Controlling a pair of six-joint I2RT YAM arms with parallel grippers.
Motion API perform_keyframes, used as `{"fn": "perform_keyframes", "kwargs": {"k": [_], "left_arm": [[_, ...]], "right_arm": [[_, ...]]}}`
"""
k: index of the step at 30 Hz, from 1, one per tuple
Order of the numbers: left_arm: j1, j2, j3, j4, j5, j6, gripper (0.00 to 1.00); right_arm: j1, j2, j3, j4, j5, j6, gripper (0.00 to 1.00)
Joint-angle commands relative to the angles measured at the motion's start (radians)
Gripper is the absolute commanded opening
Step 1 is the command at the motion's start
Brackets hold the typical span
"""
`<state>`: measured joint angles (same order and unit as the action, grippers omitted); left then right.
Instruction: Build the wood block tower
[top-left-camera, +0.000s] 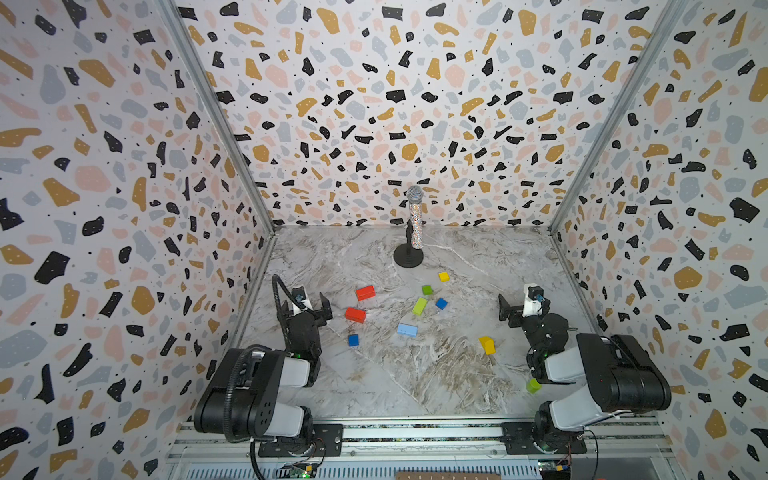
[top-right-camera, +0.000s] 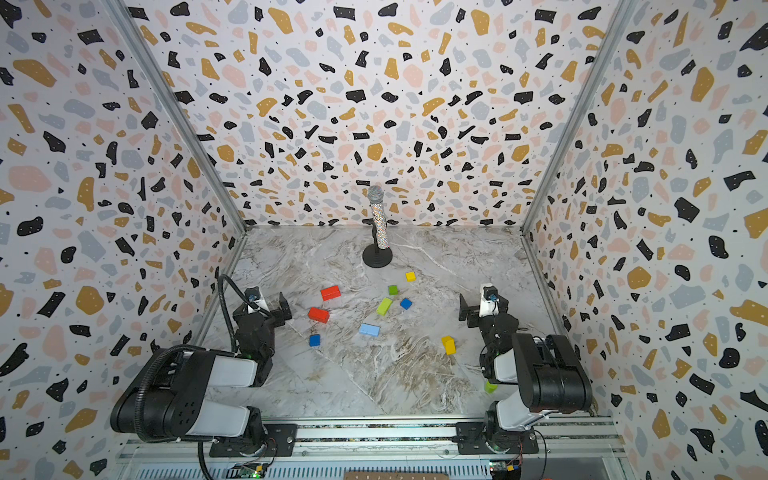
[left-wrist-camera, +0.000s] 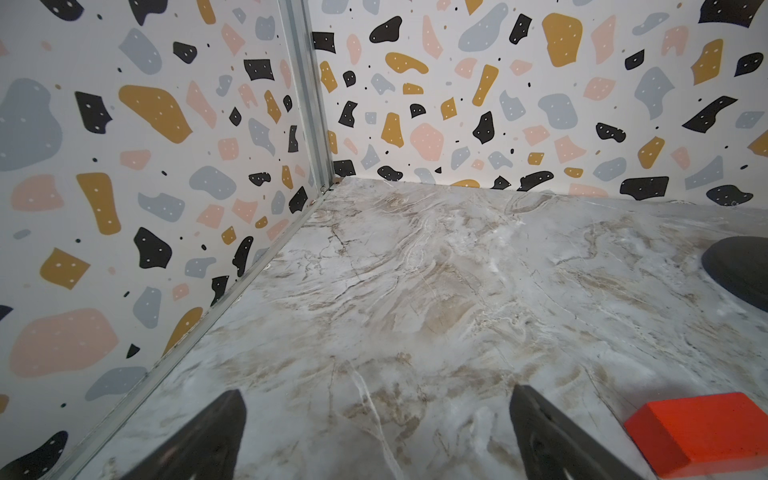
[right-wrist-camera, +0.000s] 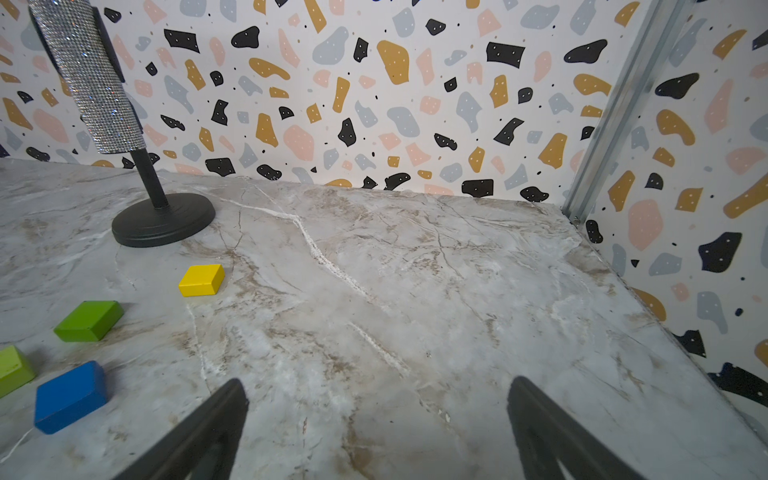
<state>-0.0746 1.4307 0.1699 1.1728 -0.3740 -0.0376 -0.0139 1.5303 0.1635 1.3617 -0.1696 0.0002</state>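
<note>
Sitting at the very start: no tower going up yet, no block resting on another. Lying loose and apart on the marble table: far red brick, near red brick, dark blue cube, light blue brick, lime brick, green cube, second dark blue cube, yellow cube, yellow brick.

Hovering at the left edge of the spread: left gripper, gaping wide, holding nothing, with only part of one of the red bricks showing beside a finger in the left wrist view. Hovering at the right edge: right gripper, likewise spread wide and empty, pointing at bare marble.

Standing at the back, not part of the job: glittery microphone. Sitting by the right arm: lime cylinder.

Judging next: taking a red brick as the base, probably with the left gripper as the closest. Needing a turn toward the brick, lowering to straddle its short sides, closing, then carrying to open marble clear of the other blocks.
</note>
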Motion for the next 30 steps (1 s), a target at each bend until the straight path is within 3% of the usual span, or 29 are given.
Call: {"fn": "perform_keyframes", "kwargs": {"k": [1,7,10,15,17,21,25,30], "left_arm": [[0.002,-0.006,0.016,0.033,0.002,0.006,1.00],[0.004,-0.029,0.017,0.012,-0.029,-0.007,1.00],[0.004,-0.066,0.075,-0.123,-0.062,-0.020,1.00],[0.002,-0.134,0.169,-0.348,-0.028,-0.033,1.00],[-0.009,-0.147,0.213,-0.450,-0.055,-0.070,1.00],[-0.110,-0.124,0.403,-0.730,-0.264,-0.087,1.00],[-0.188,-0.112,0.527,-0.866,-0.278,-0.209,1.00],[-0.395,-0.111,0.666,-1.082,-0.517,-0.309,1.00]], "right_arm": [[0.009,-0.020,0.009,0.005,0.017,0.008,0.99],[0.032,-0.059,-0.038,0.052,0.216,0.056,0.99],[0.049,-0.109,-0.052,0.036,0.302,0.070,0.99],[0.103,-0.308,0.029,-0.280,0.453,0.074,0.99],[0.110,-0.351,0.072,-0.404,0.481,0.132,0.99],[0.154,-0.413,0.189,-0.693,0.551,0.247,0.99],[0.263,-0.416,0.284,-0.873,0.639,0.273,0.99],[0.398,-0.377,0.390,-1.070,0.632,0.298,0.99]]}}
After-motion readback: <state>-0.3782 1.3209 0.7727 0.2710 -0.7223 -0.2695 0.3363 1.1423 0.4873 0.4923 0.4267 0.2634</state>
